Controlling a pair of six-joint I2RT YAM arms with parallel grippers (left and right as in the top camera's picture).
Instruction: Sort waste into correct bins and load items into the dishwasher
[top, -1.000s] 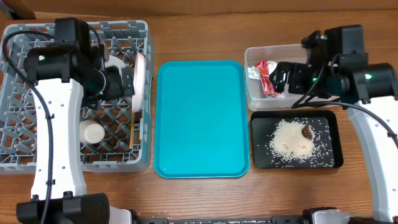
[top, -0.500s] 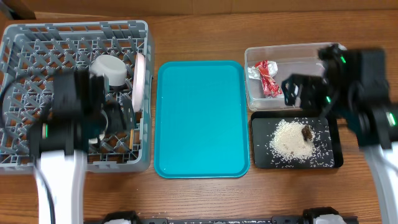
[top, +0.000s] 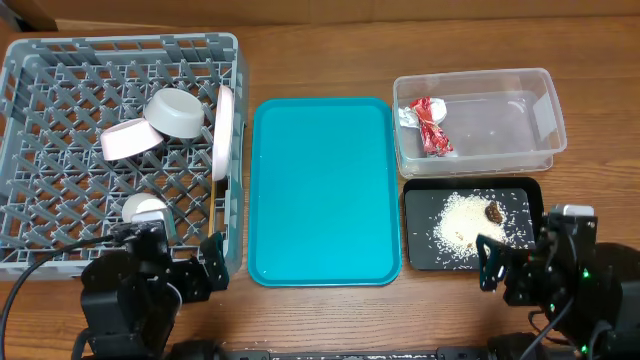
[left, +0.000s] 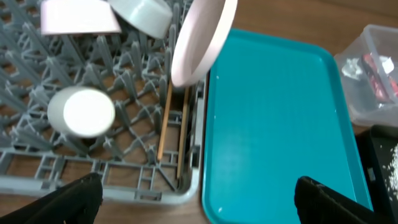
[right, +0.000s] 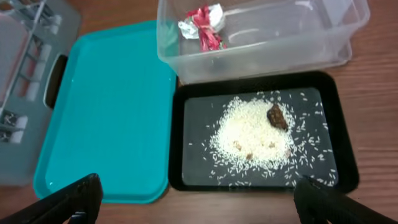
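Left gripper (left: 198, 200) and right gripper (right: 198, 198) black-fingered; arm housings (top: 575, 290) black, perhaps green-lit.

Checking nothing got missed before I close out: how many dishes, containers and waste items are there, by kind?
Dishes: 5 (plate, bowl, pink dish, cup, chopsticks pair)
Containers: 4 (dish rack, teal tray, clear tub, black tray)
Waste: 3 (wrapper, rice pile, brown scrap)
Total: 12

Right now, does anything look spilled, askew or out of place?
Nothing stands out. The wrapper lies in the clear tub, the rice and brown scrap sit inside the black tray, and the plate, bowl, pink dish, cup and chopsticks are all in the grey rack.
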